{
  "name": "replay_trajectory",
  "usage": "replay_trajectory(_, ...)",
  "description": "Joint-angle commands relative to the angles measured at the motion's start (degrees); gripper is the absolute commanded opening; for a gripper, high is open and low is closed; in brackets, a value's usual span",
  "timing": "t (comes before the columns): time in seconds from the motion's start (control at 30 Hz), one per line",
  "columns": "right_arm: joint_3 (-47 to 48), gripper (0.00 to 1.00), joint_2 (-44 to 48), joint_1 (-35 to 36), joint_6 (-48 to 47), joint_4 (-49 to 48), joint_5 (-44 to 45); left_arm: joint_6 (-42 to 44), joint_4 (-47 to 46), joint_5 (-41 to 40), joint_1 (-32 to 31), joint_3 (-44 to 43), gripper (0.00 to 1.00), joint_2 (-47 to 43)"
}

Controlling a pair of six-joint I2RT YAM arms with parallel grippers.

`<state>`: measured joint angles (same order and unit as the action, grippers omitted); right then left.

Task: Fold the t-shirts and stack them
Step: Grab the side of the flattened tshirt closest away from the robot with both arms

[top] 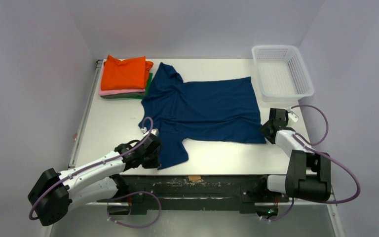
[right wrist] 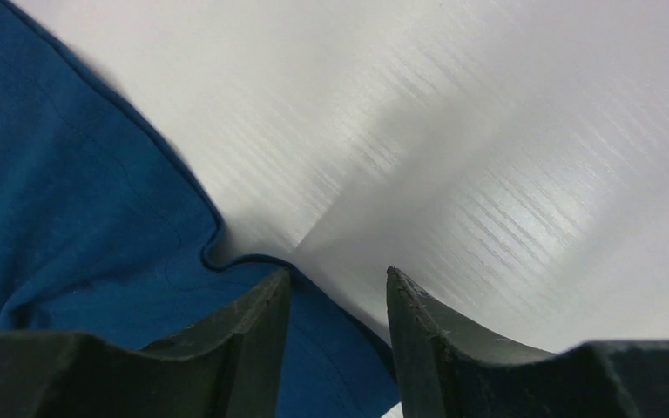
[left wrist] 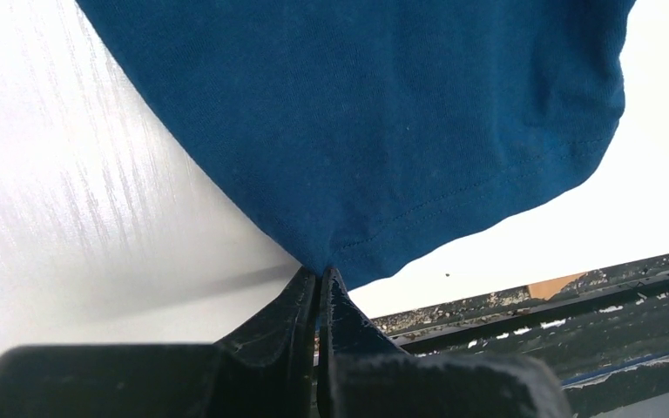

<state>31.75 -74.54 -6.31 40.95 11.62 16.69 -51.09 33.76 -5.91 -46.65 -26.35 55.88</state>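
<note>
A navy blue t-shirt (top: pixel 205 106) lies spread on the white table, collar to the left. Folded orange (top: pixel 124 72), pink (top: pixel 121 92) and dark green (top: pixel 147 89) t-shirts sit stacked at the back left. My left gripper (top: pixel 154 154) is shut on the hem of the near sleeve (left wrist: pixel 383 131), its jaws pressed together on the cloth (left wrist: pixel 320 272). My right gripper (top: pixel 266 129) is open at the shirt's near right corner. In the right wrist view its jaws (right wrist: pixel 338 280) straddle the bottom hem edge (right wrist: pixel 96 226), with cloth lying between them.
A white plastic mesh basket (top: pixel 282 70) stands at the back right. The table's dark front rail (top: pixel 197 182) runs just below the left gripper, with a small brown scrap (top: pixel 194 178) on it. Bare tabletop (top: pixel 113 123) lies left of the shirt.
</note>
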Motion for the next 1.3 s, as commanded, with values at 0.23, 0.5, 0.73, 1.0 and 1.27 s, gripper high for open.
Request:
replay_trajectory(0.23,-3.95,0.39,2.93,0.19,0.41,3.95,-7.44,1.6,-0.85,0.66,-0.28,-0.3,0.0,-1.11)
replay_trajectory(0.5,-3.2,0.02,-0.55,0.18,0.92,1.47,-6.65,1.57,0.28,-0.59,-0.28,-0.52,0.0,-3.32)
replay_trajectory(0.73,-4.7,0.0,10.95,0.15,-0.98,6.21,-6.25,1.47,3.3,-0.61,-0.28,-0.91,0.0,-8.57)
replay_trajectory(1.0,-3.38,0.0,18.14,0.15,-2.42,14.71,-5.66,1.8,4.53,0.96,-0.29,-1.26,0.0,-10.11)
replay_trajectory(1.27,-1.22,0.47,16.35,0.27,-1.5,25.4,-3.53,2.69,4.16,0.88,-0.28,-1.6,0.0,-8.98)
